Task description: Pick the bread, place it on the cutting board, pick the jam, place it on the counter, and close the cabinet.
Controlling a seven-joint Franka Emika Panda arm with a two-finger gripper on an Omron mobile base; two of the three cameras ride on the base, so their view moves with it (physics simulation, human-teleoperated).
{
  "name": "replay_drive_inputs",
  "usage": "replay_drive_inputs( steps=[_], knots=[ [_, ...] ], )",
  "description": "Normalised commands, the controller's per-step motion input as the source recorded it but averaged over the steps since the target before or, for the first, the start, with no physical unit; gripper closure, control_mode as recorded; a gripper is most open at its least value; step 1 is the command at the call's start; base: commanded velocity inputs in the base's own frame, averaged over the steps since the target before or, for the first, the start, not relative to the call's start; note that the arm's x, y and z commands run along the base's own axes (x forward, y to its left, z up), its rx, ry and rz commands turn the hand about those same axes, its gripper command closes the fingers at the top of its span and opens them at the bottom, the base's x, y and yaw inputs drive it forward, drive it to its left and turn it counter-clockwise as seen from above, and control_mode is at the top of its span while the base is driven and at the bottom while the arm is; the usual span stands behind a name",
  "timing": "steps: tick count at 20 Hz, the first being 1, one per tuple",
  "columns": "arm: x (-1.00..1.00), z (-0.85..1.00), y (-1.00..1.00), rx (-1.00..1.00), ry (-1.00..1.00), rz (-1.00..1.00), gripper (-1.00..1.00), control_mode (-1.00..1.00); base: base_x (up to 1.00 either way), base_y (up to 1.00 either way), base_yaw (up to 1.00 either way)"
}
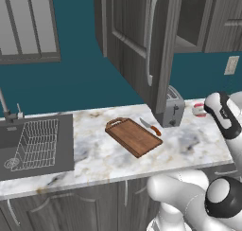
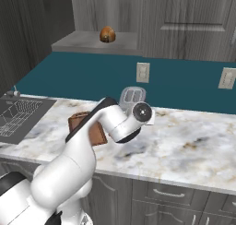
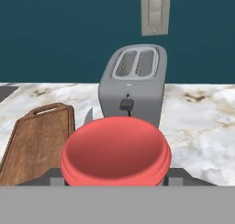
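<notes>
- Nearest the hand camera: jam point(image 3: 115, 152), red lid up close, seated between the two dark fingers point(image 3: 181, 176), which press its sides; gripper point(image 3: 115, 179) clamped on the jar.
- Jam also seen from the left base view point(image 1: 199, 109), red and pale, beside the arm's wrist, right of the toaster point(image 1: 171, 107), above the counter point(image 1: 189, 145); contact with the stone cannot be told.
- Cutting board point(image 1: 133, 136) flat on the counter, handle loop at its far left end, bare on top, left of the toaster.
- Knife point(image 1: 151, 127) with an orange handle, lying between board and toaster.
- Bread point(image 2: 107, 34) on the lower shelf point(image 2: 92, 44) of the wall cabinet, well above the worktop.
- Cabinet door point(image 1: 137, 40) swung open, silver bar handle facing out, lower edge hanging above the toaster.
- Wire dish rack point(image 1: 38, 142) in the sink, far left.
</notes>
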Motion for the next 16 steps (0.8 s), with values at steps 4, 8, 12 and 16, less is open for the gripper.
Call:
replay_drive_inputs(
  steps=[4,8,12,16],
  knots=[
    [0.0,-0.4,-0.03,0.0,0.0,0.0,1.0,-1.0,0.0,0.0,0.0],
    [0.0,-0.39,-0.01,-0.01,0.0,0.0,1.0,-1.0,0.0,0.0,0.0],
    [0.0,-0.36,-0.02,0.0,0.0,0.0,1.0,-1.0,0.0,0.0,0.0],
    [0.0,-0.32,0.0,0.0,0.0,0.0,1.0,-1.0,0.0,0.0,0.0]
  ],
)
